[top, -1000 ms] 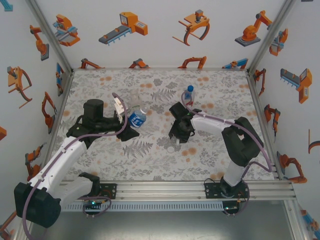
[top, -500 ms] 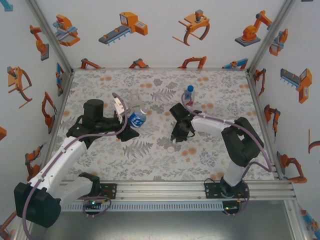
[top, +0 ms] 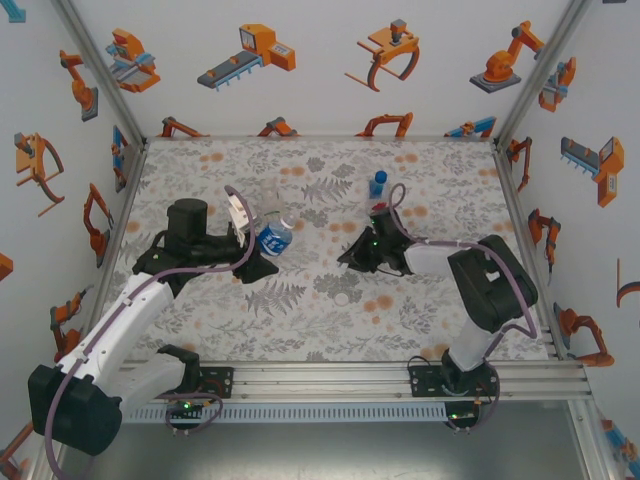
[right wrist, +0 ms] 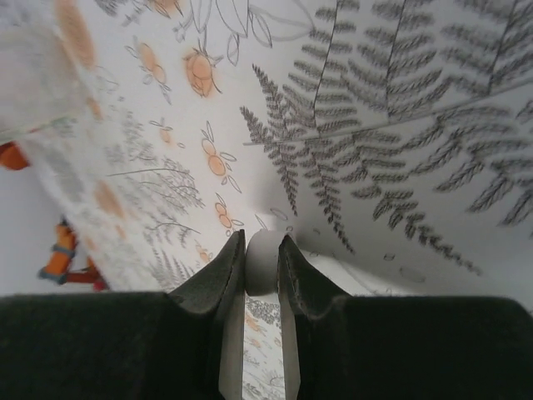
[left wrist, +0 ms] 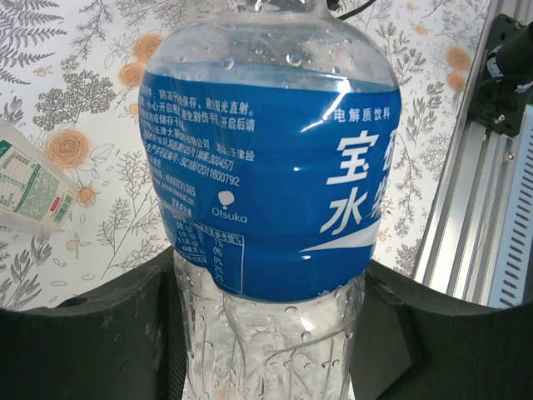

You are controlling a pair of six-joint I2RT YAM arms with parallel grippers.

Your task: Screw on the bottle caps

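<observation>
My left gripper [top: 260, 240] [left wrist: 271, 333] is shut on the clear lower body of the blue-labelled water bottle [top: 275, 237] [left wrist: 275, 175], whose neck runs out of the top of the left wrist view. My right gripper [top: 355, 258] [right wrist: 262, 260] is shut on a small white bottle cap [right wrist: 263, 262], pinched edge-on between the fingertips just above the floral table. A second white cap [top: 343, 298] lies loose on the table in front of that gripper. A short bottle [top: 378, 192] with a blue cap [top: 379, 177] stands behind the right wrist.
A clear bottle with a white, green and red label [left wrist: 29, 187] sits just behind the held bottle. The aluminium rail [top: 400, 378] runs along the near edge, and cartoon-printed walls [top: 320, 60] close the back and sides.
The right gripper closed on a white cap, and its wrist rolled and drew back to the right, away from the loose cap. The left arm and its bottle have stayed still.
</observation>
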